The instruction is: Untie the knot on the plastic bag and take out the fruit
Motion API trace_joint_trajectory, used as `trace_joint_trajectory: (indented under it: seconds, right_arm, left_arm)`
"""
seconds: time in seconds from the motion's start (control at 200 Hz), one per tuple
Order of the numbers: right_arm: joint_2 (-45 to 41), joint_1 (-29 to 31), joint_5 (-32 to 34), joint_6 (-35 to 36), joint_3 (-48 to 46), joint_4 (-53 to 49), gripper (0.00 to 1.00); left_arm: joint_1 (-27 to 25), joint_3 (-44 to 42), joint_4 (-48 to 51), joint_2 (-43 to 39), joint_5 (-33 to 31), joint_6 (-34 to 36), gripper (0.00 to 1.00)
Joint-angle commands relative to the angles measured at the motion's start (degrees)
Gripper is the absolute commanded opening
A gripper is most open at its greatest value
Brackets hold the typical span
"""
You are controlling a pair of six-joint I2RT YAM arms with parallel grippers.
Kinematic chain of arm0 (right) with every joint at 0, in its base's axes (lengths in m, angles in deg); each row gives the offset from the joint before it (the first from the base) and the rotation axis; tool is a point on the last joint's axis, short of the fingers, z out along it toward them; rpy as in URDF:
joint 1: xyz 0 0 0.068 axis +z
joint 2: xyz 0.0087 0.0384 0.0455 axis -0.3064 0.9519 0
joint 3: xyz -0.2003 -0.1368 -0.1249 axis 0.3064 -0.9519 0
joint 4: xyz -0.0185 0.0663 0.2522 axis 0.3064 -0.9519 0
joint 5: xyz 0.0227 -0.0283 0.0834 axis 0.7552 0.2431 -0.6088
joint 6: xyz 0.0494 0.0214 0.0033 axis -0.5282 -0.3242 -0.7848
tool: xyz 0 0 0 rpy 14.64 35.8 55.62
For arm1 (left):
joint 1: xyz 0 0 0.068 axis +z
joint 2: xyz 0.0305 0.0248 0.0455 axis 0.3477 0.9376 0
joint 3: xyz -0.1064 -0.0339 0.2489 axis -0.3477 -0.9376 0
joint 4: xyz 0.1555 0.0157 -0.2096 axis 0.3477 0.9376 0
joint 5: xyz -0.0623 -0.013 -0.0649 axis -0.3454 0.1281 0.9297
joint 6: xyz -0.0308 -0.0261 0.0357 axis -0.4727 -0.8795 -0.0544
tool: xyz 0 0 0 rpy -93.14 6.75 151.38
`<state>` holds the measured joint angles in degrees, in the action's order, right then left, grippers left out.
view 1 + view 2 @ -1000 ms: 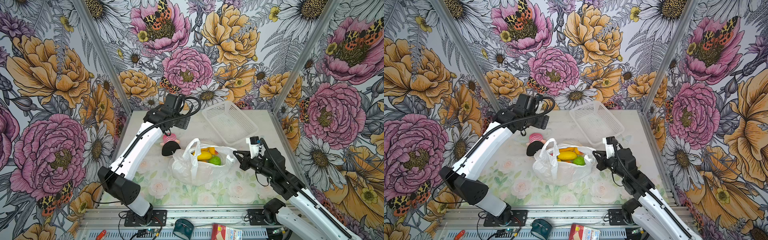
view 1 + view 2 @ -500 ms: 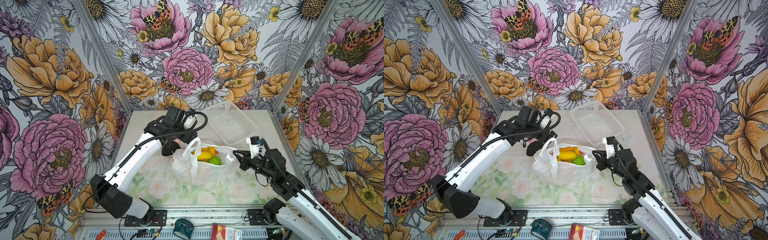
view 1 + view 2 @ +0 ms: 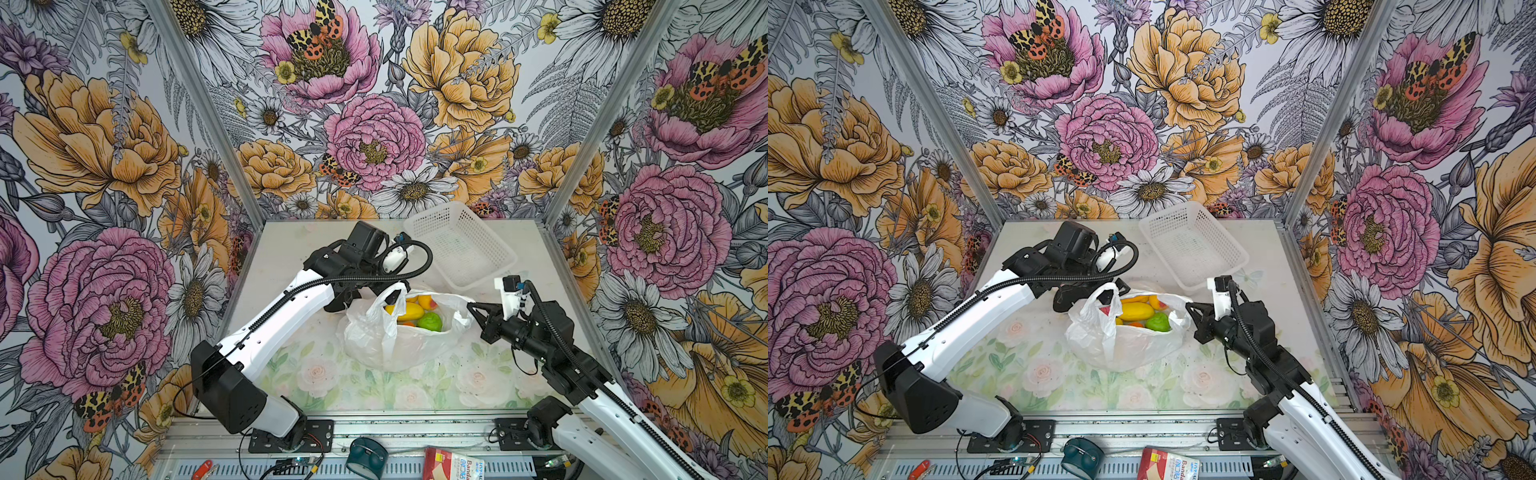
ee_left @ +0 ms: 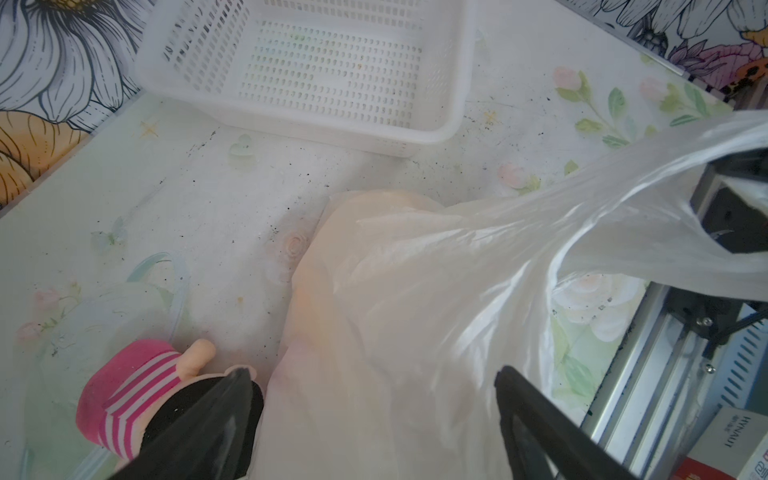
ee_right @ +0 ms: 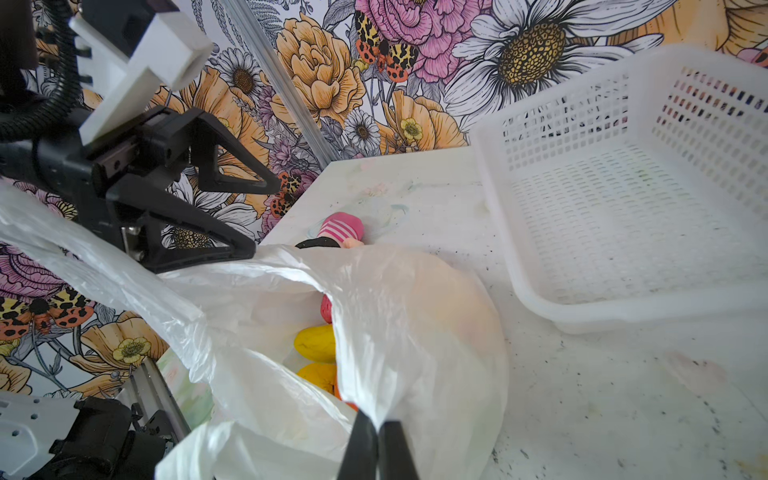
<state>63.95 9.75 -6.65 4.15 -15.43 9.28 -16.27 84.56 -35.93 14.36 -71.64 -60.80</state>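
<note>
The right gripper [image 5: 376,428] has its jaws pressed together on a fold of the bag [image 5: 415,332], pinching the rim on the side nearest its own arm. In both top views its black tip meets the plastic there. The left gripper [image 4: 372,374] is spread wide and holds nothing. It hangs over the bag's opposite side, and the right wrist view shows its lower finger [image 5: 232,249] right at the film (the top views show a black fingertip at the raised handle). The bag's mouth gapes between the two grippers, and one handle [image 3: 395,299] stands up as a loose loop. The fruit [image 3: 409,311] lies inside the bag: yellow pieces, a green one [image 3: 430,322], and a pink-red one [image 5: 326,309] deeper in. The bag sits mid-table [image 3: 291,245]. A striped toy [image 4: 129,390] lies just beside the bag on the left arm's side. The basket [image 3: 461,249] stands just behind the bag, apart from it.
</note>
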Motion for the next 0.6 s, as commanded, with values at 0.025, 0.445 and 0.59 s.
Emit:
trace_joint_trajectory:
  seconds: [0.025, 0.445, 0.59]
  right_arm:
    - [0.40, -0.17, -0.03, -0.11, -0.41, 1.45, 0.00]
    - [8.40, -0.12, -1.12, -3.38, -0.18, 8.34, 0.00]
    - [12.58, -0.08, -2.67, -4.70, 0.64, 11.29, 0.00]
  left_arm:
    - [-0.29, 0.12, -0.52, 0.20, 0.36, 1.19, 0.95]
    - [-6.35, -1.33, -1.75, -3.81, 3.63, 1.66, 0.97]
    - [-10.01, -1.96, -1.33, 0.55, -2.75, 2.59, 0.99]
